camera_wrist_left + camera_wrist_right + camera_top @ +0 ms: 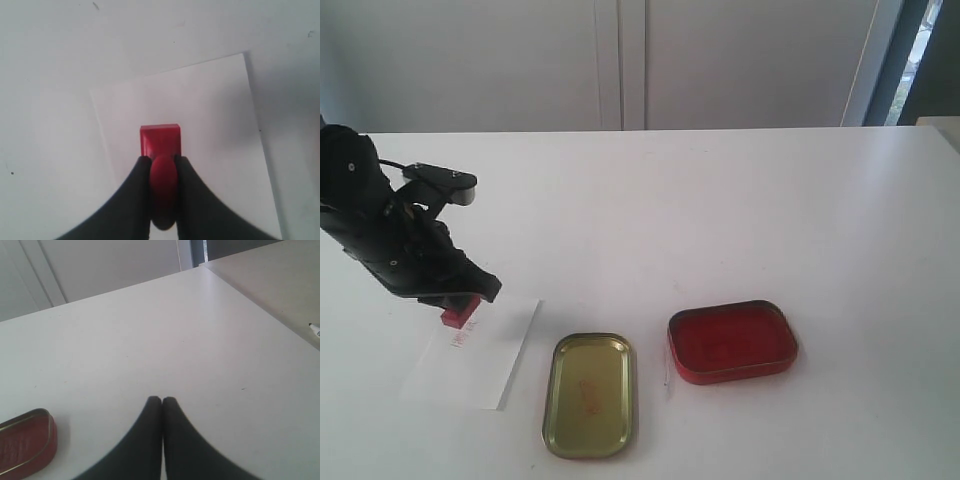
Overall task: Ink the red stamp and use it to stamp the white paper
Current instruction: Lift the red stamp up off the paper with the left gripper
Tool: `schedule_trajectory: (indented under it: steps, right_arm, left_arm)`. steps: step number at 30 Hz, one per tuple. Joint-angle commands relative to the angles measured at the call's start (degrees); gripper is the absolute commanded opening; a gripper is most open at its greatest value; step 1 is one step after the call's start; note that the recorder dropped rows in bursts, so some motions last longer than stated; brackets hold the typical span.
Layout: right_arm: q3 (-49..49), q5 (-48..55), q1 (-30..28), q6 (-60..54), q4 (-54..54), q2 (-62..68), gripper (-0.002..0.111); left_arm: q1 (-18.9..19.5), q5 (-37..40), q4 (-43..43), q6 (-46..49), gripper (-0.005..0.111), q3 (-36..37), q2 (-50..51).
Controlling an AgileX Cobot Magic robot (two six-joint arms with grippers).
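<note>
My left gripper (pixel 468 300) (pixel 162 159) is shut on the knobbed handle of the red stamp (pixel 459 313) (pixel 160 140). The stamp's square base is over the white paper (pixel 480 355) (pixel 190 125), at its far end; whether it touches the sheet I cannot tell. A small red imprint (pixel 458 340) shows on the paper just in front of the stamp. The open red ink tin (pixel 732 342) (pixel 22 447) lies to the right. My right gripper (pixel 162 400) is shut with nothing in it, above bare table; it does not show in the exterior view.
A gold-coloured tin lid (pixel 590 394) lies open side up between the paper and the ink tin. The white table (pixel 720 210) runs back to a wall. A second surface with a marker tip (pixel 314 329) adjoins the table's edge in the right wrist view.
</note>
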Motion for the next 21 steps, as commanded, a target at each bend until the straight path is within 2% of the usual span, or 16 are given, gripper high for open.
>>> schedule_trajectory:
  steps: [1,21]
  right_arm:
    - [0.1,-0.2,-0.3,0.0,0.0,-0.4,0.0]
    - [0.1,-0.2,-0.3,0.0,0.0,-0.4,0.0]
  left_arm:
    - [0.0,1.0,0.0,0.0,0.0,-0.2,-0.9]
    - [0.0,5.6,0.0,1.8,0.0,-3.0,-2.9]
